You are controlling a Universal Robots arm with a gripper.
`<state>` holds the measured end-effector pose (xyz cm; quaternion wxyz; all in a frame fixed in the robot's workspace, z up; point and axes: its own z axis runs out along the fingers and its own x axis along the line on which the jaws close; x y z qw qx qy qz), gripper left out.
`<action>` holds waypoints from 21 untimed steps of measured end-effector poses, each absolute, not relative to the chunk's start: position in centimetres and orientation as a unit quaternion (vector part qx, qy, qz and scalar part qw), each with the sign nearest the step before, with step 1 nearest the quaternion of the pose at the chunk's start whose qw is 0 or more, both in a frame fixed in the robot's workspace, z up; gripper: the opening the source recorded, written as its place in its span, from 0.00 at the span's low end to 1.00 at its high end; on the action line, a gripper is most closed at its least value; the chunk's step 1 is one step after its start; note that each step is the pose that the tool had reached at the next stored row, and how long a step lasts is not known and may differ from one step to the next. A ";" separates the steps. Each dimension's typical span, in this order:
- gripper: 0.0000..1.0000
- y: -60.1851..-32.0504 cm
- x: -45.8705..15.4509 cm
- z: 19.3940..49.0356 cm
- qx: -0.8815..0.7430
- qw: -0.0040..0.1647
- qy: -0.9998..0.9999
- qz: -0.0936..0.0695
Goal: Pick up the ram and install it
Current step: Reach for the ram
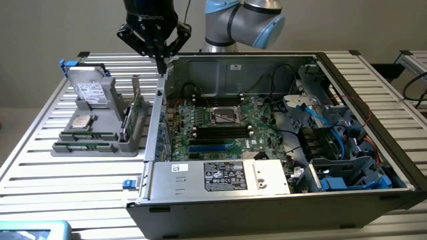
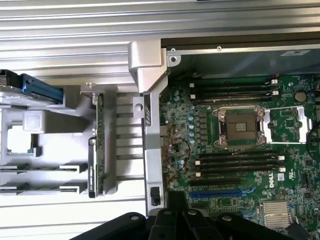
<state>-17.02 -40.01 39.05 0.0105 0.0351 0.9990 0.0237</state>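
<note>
The ram (image 1: 137, 114) stands on its long edge in a slot on the grey holder (image 1: 73, 135), at the centre-left of the exterior view. It sits across the front of the holder, to the left of the open computer case (image 1: 220, 70). In the wrist view we see it edge-on, as a thin green strip. Holder and case both sit on the slatted worktop (image 1: 67, 185). The black slots (image 1: 221, 133) lie on the motherboard (image 1: 200, 120) near the middle of the frame, well apart from the ram.

The gripper (image 1: 161, 60) hangs in the upper left of the exterior view, over the case's corner and well behind the ram, off to its right — its jaws are closed together and hold nothing.

We judge the step in hand to be the reach for the ram. To do it well, we open the jaws before descending and turn them to face the strip's two flat sides. We centre them along its length so it cannot tip, then come straight down — the holder's walls and the upright card leave little room.
</note>
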 end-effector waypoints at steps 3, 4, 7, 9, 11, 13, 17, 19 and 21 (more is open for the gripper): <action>0.11 -40.0 -18.3 39.0 0.035 0.010 0.999 0.024; 0.11 -40.0 -18.8 39.0 0.035 0.010 0.999 0.024; 0.11 -40.0 -20.1 38.9 0.035 0.010 0.999 0.024; 0.11 -40.0 -21.0 38.9 0.034 0.010 0.999 0.024; 0.11 -40.0 -21.9 38.9 0.034 0.010 0.999 0.024; 0.11 -40.0 -22.8 38.9 0.034 0.010 0.999 0.024; 0.11 -40.1 -24.6 38.9 0.034 0.010 0.999 0.024; 0.11 -40.1 -25.5 38.9 0.034 0.010 0.999 0.024; 0.11 -40.2 -26.4 38.8 0.034 0.010 0.999 0.024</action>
